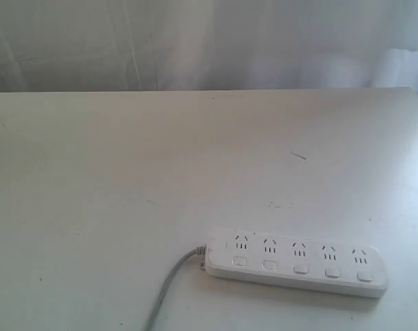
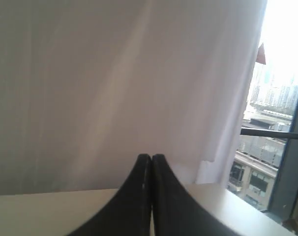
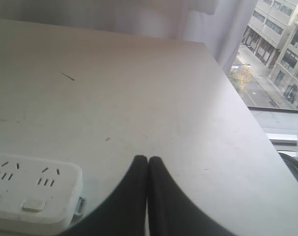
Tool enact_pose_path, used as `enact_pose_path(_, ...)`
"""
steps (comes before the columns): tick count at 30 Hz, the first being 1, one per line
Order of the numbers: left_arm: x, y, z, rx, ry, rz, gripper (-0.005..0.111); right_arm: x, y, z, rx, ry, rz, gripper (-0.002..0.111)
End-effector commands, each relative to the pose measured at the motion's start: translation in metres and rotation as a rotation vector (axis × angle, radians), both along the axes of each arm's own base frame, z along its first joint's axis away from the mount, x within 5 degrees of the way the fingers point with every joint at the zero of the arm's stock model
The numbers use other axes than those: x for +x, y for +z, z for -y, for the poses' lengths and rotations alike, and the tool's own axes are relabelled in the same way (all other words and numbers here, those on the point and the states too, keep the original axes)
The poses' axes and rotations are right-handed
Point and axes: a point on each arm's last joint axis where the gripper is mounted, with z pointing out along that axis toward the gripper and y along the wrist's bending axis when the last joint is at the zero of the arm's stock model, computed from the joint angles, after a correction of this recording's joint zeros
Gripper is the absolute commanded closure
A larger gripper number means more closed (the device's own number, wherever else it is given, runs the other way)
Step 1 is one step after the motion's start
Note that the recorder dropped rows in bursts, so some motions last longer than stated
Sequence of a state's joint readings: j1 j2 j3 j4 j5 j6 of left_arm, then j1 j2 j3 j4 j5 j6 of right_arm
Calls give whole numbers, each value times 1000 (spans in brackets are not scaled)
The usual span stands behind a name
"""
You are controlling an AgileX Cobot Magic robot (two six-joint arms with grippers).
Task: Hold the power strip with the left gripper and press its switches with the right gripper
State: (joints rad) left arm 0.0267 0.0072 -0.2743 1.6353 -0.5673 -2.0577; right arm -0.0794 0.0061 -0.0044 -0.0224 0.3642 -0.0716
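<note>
The long white power strip (image 1: 296,261) lies flat near the table's front edge in the exterior view, its grey cord (image 1: 169,284) trailing off its left end. A row of white switches (image 1: 301,268) runs along its near side. Neither arm shows in the exterior view. My left gripper (image 2: 151,156) is shut and empty, raised and facing the white curtain. My right gripper (image 3: 147,158) is shut and empty over bare table, just beside the strip's end (image 3: 36,189), where two switches (image 3: 33,205) show.
The pale table (image 1: 161,165) ends at a right-hand edge (image 3: 252,128) beside a window over a street. A white curtain (image 2: 114,88) hangs behind the table. A small dark mark (image 1: 298,155) lies on the tabletop.
</note>
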Motion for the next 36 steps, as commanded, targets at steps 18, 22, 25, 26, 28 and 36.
enact_pose_path(18, 23, 0, -18, 90, 243, 50, 107, 0, 0, 0, -1, -1, 11, 108)
enact_pose_path(22, 43, -10, -25, 129, 313, -78, 107, 0, 0, 0, -1, -1, 11, 108)
enact_pose_path(25, 56, -19, -28, 120, 333, -194, 107, 0, 0, 0, -1, -1, 11, 108)
enact_pose_path(26, 60, -22, -28, 138, 335, -229, 107, 0, 0, 0, -1, -1, 11, 108)
enact_pose_path(28, 69, -29, -26, 169, 313, -301, 107, 0, 0, 0, -1, -1, 11, 108)
enact_pose_path(36, 96, -43, 3, 403, 90, -583, 107, 0, 0, 0, -1, -1, 11, 108)
